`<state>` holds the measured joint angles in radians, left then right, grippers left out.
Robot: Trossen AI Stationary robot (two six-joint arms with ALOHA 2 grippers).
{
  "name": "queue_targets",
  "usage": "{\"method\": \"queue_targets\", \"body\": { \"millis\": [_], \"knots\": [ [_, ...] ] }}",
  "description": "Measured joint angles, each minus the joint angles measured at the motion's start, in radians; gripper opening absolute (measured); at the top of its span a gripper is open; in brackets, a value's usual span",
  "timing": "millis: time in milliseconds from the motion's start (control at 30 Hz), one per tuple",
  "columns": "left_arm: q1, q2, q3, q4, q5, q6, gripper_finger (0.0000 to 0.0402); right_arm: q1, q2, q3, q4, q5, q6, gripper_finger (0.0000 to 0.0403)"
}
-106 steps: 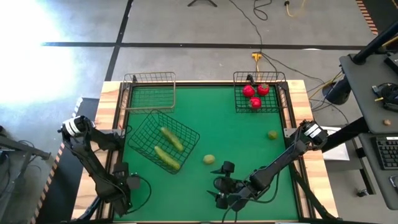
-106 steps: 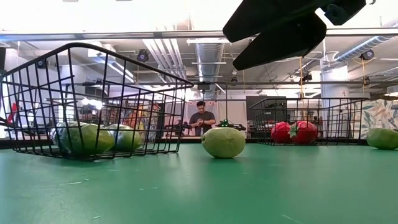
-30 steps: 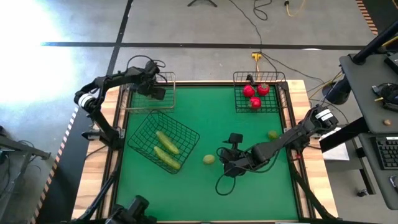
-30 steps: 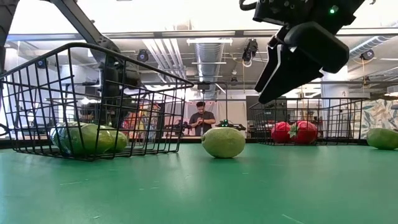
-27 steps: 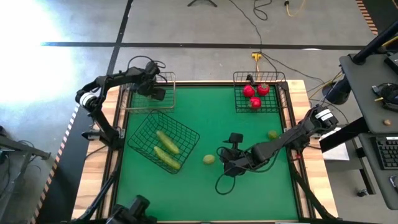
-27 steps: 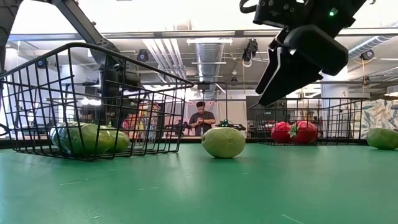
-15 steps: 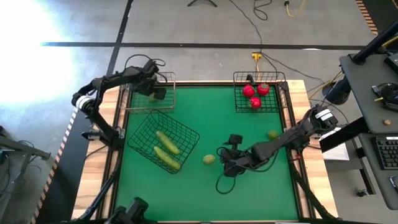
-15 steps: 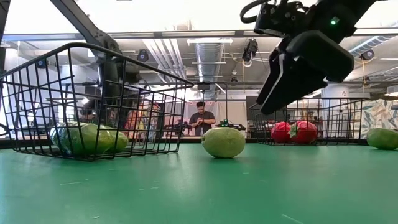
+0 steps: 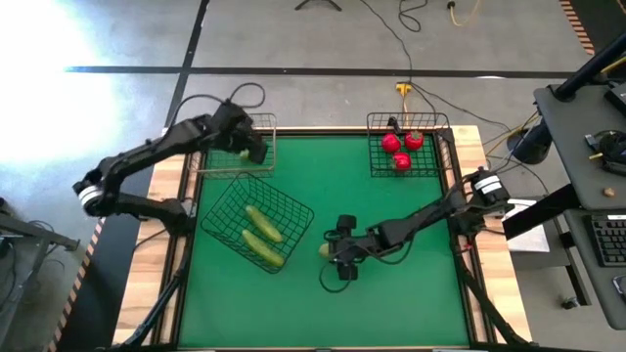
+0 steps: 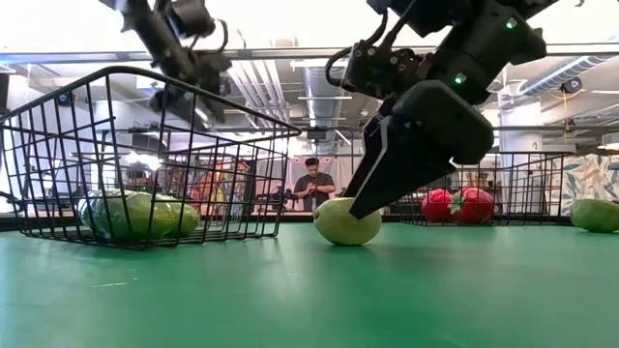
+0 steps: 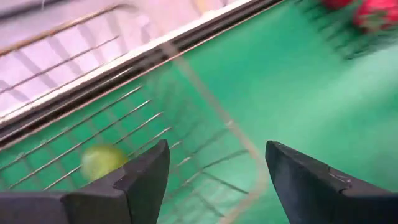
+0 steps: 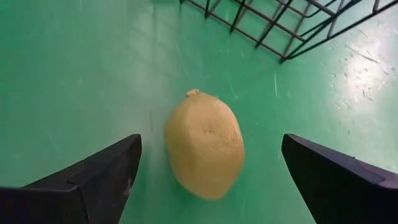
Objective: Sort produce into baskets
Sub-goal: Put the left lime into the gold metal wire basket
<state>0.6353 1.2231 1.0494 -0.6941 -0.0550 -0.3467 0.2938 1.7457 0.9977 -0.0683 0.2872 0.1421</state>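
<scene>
The right gripper (image 12: 205,186) is spread wide around a lime (image 12: 204,146), untouched on the table (image 12: 74,74). The left gripper (image 11: 214,180) is held open, empty, above the tan basket (image 11: 186,118).

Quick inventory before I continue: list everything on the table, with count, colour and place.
Tomatoes: three, red, in the far-right black basket.
Cucumbers: two, light green, in the tilted black basket at left-centre.
Limes: three, yellow-green; one in the tan basket at far left, one on the mat mid-table, one farther right on the mat.
Person: one, in the room behind.
Left gripper: open, above the tan basket.
Right gripper: open, straddling the mid-table lime.
</scene>
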Motion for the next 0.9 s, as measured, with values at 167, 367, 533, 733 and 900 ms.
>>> {"method": "queue_targets", "body": {
  "millis": [167,367,533,733,900],
  "knots": [
    [-0.191,-0.077,-0.058,0.111,-0.087,-0.028,0.0249,-0.006,0.017,0.003,0.003,-0.023,-0.008,0.0339],
    [-0.31,-0.111,-0.121,0.264,-0.147,-0.035,0.0249,-0.018,0.07,0.006,0.023,-0.029,-0.008,0.0268],
    [-0.308,-0.112,-0.152,0.275,-0.185,-0.022,0.0249,-0.024,0.053,0.03,0.018,-0.025,0.02,0.0202],
    [-0.355,-0.142,-0.218,0.5,-0.143,0.044,0.0249,-0.08,-0.027,0.106,-0.284,0.076,-0.034,0.015],
    [-0.384,-0.145,-0.267,0.62,-0.107,0.084,0.0249,-0.239,-0.1,0.126,-0.337,0.219,-0.127,0.015]
  ]
}}
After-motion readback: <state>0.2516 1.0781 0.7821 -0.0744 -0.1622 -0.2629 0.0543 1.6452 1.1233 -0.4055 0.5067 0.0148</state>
